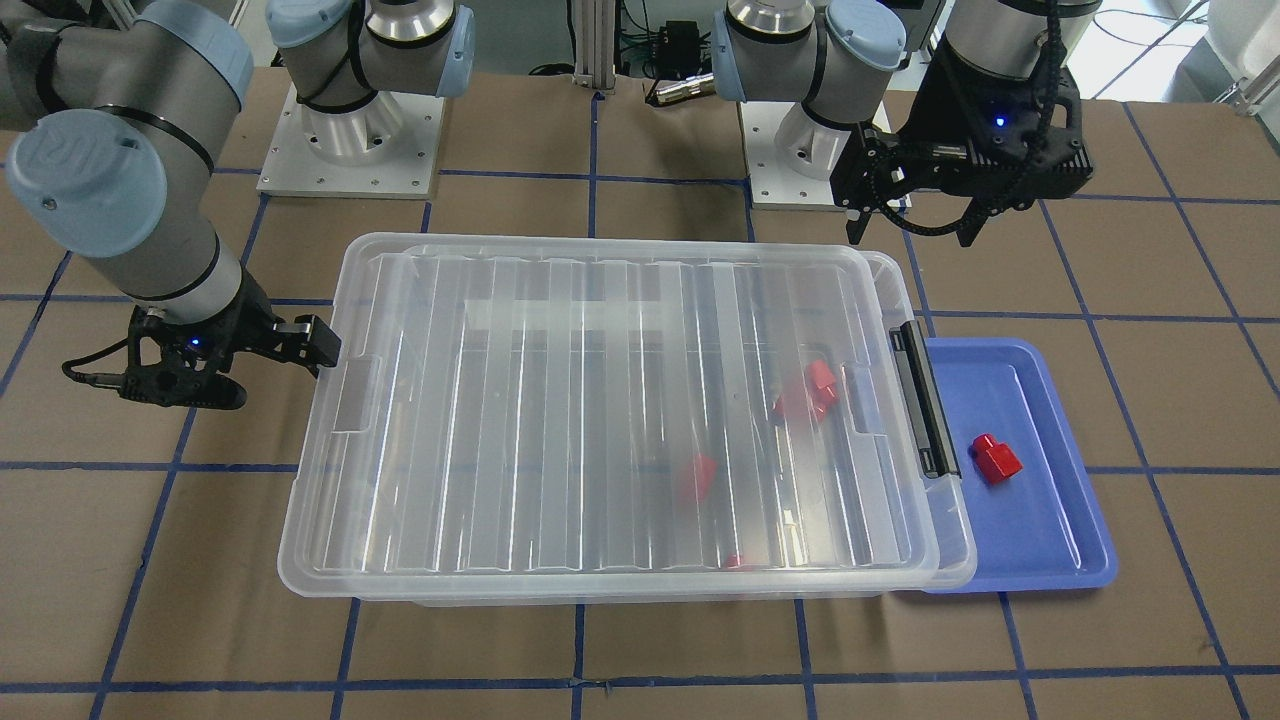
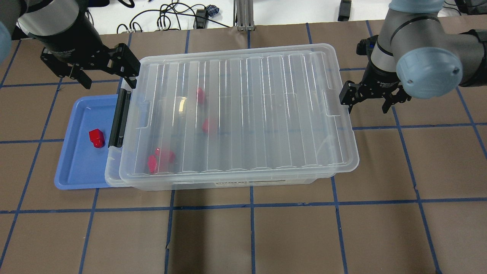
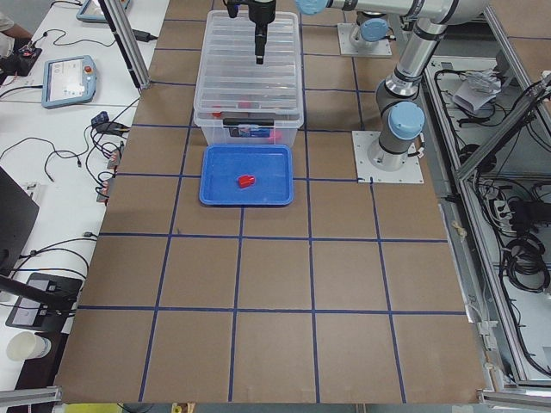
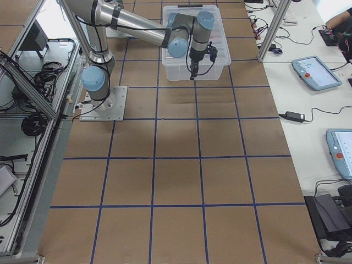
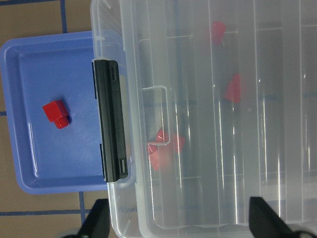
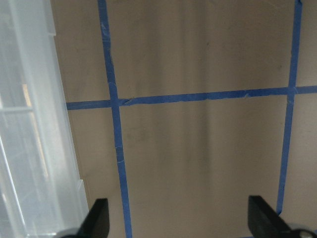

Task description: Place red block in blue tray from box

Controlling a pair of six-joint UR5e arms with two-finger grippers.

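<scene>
Your red block [image 2: 96, 137] lay in the blue tray [image 2: 76, 171], just beside the lidded box [image 2: 243, 114].
Its long axis ran roughly along the latch bar [image 2: 120, 118], nub toward the robot; the left gripper [image 2: 108, 78] and right gripper [image 2: 367, 104] hung wide open, holding nothing.

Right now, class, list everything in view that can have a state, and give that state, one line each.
box, covered by its lid.
lid, resting on the box; latched or not, cannot tell.
blue tray, holding one red block.
red block, lying loose in the tray.
other red blocks, inside the box, under the lid.
left claw, open, empty.
right claw, open, empty.
</scene>
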